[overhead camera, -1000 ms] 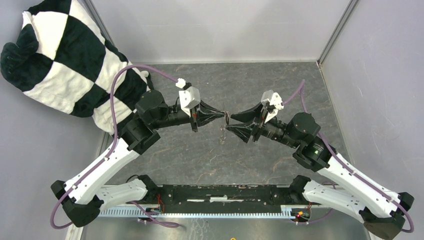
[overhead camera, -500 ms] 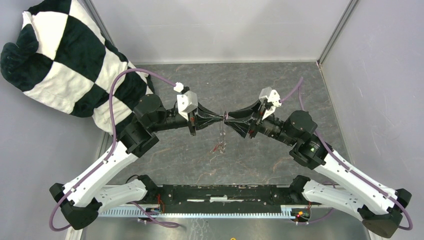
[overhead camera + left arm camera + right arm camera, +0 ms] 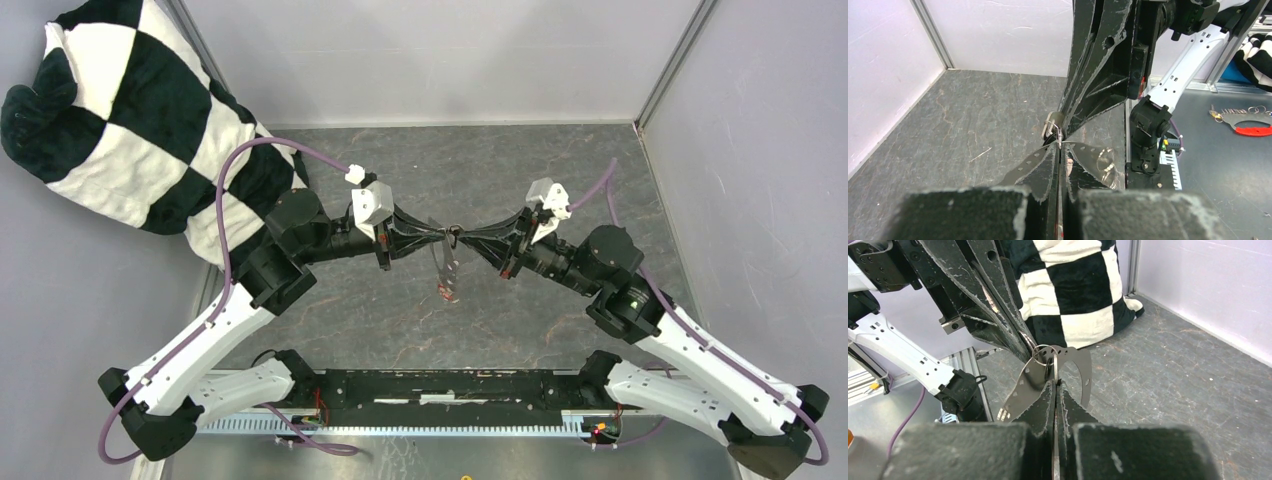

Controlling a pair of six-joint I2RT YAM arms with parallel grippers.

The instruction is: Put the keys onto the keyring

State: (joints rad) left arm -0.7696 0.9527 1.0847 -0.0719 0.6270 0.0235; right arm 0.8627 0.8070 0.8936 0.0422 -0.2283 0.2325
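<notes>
1. Left gripper (image 3: 441,234): jaws pressed together on the thin metal of the keyring (image 3: 447,262); it meets the right gripper (image 3: 463,236) tip to tip.
2. Right gripper: jaws together too, pinching the same metal from the opposite side.
3. The keyring hangs below both tips, over the grey table (image 3: 560,170); a red tag (image 3: 443,292) dangles at its lower end.
4. A checkered cushion (image 3: 130,110) lies at the far left.

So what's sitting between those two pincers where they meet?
A small wire ring with a curved silvery strip hanging from it, between the left pincer and right pincer; clearest in the right wrist view.
</notes>
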